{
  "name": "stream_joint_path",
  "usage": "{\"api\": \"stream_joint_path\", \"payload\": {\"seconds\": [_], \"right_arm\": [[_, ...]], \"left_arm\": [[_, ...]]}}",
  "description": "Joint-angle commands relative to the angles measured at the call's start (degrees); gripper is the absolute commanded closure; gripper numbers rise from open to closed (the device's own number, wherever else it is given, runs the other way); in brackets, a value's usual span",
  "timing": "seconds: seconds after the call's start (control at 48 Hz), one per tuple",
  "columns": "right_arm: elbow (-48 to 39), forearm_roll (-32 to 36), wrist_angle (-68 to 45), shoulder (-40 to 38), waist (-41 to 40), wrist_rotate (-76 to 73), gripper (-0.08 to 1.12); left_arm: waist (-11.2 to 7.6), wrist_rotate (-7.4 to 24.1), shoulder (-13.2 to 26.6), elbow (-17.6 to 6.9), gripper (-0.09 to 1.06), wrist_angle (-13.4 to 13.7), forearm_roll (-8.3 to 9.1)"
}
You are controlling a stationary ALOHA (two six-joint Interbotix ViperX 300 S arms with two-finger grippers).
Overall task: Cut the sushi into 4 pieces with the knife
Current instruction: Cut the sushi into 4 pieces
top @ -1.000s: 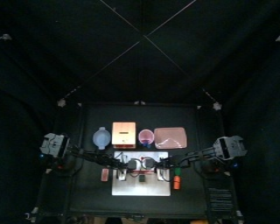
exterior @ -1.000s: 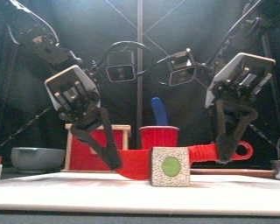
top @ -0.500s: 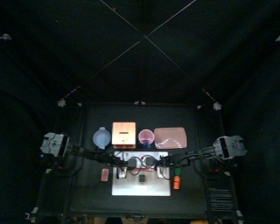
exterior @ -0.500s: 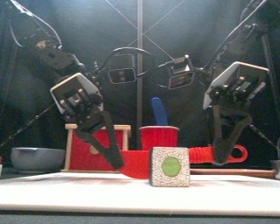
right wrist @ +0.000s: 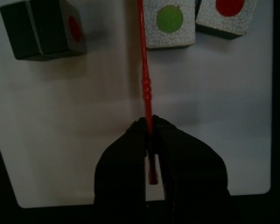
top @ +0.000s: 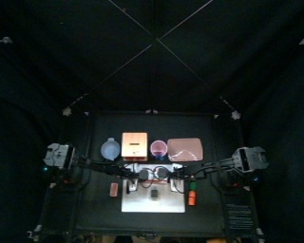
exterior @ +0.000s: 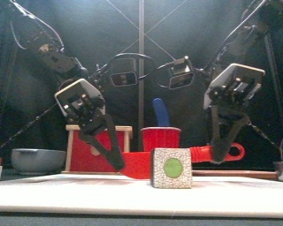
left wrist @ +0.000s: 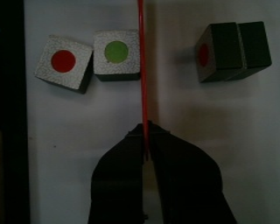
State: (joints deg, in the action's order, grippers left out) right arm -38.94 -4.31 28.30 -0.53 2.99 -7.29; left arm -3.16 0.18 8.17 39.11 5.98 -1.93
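Sushi [exterior: 172, 168] lies in three parts on the white cutting board [left wrist: 60, 140]: red-centred slice [left wrist: 66, 61] side by side with green-centred slice [left wrist: 116, 54], dark double block [left wrist: 234, 51] apart; left gripper [exterior: 113, 161], jaws pinched narrow on the blade end of the red knife [exterior: 168, 161]; blade running between green-centred slice and double block; right gripper [exterior: 215, 155], jaws clamped near the handle.

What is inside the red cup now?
A blue knife stands up out of the red cup. The cup's wall hides the knife's lower part and anything else inside.
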Motion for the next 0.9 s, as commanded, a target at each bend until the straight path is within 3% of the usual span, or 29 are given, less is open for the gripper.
{"api": "stream_joint_path", "payload": {"seconds": [0.021,0.188,0.458,0.896], "right_arm": [[0.9,-0.8,1.2,-3.8,0.3,-0.2,0.73],[1.9,-3.1,2.1,-6.6,1.7,-0.1,0.73],[2.1,-5.6,2.2,-7.2,4.8,-0.2,0.73],[2.0,-8.3,1.8,-7.0,7.1,-0.2,0.73]], "left_arm": [[0.26,0.1,-3.2,0.1,0.54,0.9,0.26],[-0.88,-0.1,-6.6,0.4,0.54,0.9,0.26],[-5.89,-0.3,-7.5,0.4,0.54,0.9,-0.18],[-9.23,-0.3,-7.2,0.0,0.54,0.9,-6.86]]}}
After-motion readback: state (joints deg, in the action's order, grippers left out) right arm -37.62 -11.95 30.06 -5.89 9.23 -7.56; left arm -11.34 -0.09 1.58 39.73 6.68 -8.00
